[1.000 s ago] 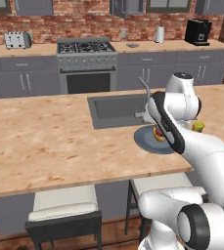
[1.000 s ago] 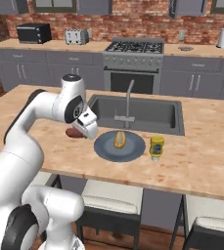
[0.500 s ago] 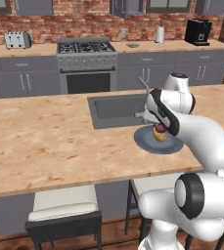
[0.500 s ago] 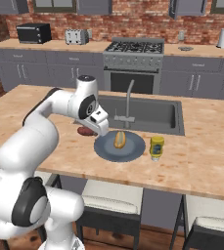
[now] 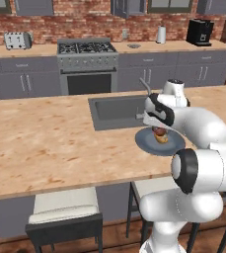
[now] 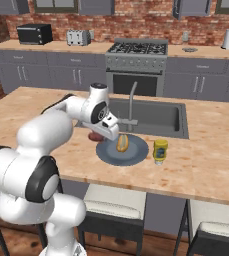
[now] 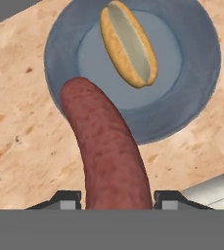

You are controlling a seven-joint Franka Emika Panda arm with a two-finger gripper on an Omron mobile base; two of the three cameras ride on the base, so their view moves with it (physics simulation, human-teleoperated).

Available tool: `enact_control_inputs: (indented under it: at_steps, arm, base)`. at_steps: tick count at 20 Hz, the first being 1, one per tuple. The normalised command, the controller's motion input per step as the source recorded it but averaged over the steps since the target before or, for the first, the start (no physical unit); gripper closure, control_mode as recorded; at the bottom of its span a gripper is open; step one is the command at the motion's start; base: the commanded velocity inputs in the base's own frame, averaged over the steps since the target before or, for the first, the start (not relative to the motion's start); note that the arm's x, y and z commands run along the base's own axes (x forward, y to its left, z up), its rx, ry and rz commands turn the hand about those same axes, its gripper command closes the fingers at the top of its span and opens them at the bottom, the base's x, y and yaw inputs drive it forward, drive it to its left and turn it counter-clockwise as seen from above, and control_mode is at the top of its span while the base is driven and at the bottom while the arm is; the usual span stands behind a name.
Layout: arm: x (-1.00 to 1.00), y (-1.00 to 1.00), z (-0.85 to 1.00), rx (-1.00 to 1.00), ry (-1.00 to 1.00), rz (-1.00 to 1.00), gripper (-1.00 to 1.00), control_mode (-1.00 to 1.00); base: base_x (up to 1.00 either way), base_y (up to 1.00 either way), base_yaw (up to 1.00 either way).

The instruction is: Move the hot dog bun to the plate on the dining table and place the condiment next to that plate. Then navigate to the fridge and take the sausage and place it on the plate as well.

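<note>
brick-walled kitchen with grey cabinets, a stove (image 5: 88,48) on the back counter, a toaster (image 5: 17,39) to its left and a coffee machine (image 5: 200,32) at far right. foreground: dining table (image 5: 45,143), a pale wood-grain tabletop with an inset grey sink (image 6: 153,116) and faucet (image 6: 131,102); stools (image 5: 65,212) stand under its near edge.

task progress, judged from the layout: bun (image 7: 128,43) lies inside the plate (image 7: 201,88), split side up, so that step looks done. condiment (image 6: 160,151) is on the tabletop just beside the plate, on the side away from the arm, so that step looks done as well. sausage (image 7: 108,151) is out of the fridge and carried by the gripper (image 7: 117,197); the jaws pinch it at its near end, one finger on each side. in the hand view its far tip reaches over the plate's rim, near the bun but apart from it; the rest hangs over bare tabletop.

remaining: bring the sausage fully over the plate, lower it beside the bun, and release. whether the sausage tip already touches the plate cannot be told. in the base views the gripper sits at the plate's edge, just in front of the sink.
</note>
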Motion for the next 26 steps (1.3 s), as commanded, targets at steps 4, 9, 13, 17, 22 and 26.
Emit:
enact_control_inputs:
  at_steps: [4, 9, 13, 17, 22, 26]
  arm:
    - [0.35, -0.01, -0.48, -0.01, 0.08, 0.08, 1.00, -1.00]
    - [0.35, 0.00, -0.43, 0.00, 0.08, 0.08, 1.00, -1.00]
    - [0.37, 0.00, -0.38, 0.00, 0.06, 0.08, 1.00, -1.00]
    - [0.39, 0.00, -0.33, 0.00, 0.02, 0.08, 1.00, -1.00]
    - [0.38, 0.00, -0.28, 0.00, 0.04, 0.08, 1.00, -1.00]
    - [0.29, -0.05, -0.25, 0.00, 0.03, 0.08, 1.00, -1.00]
  base:
    - [0.00, 0.00, 0.00]
    - [0.00, 0.00, 0.00]
    - [0.00, 0.00, 0.00]
    - [0.00, 0.00, 0.00]
    - [0.00, 0.00, 0.00]
    - [0.00, 0.00, 0.00]
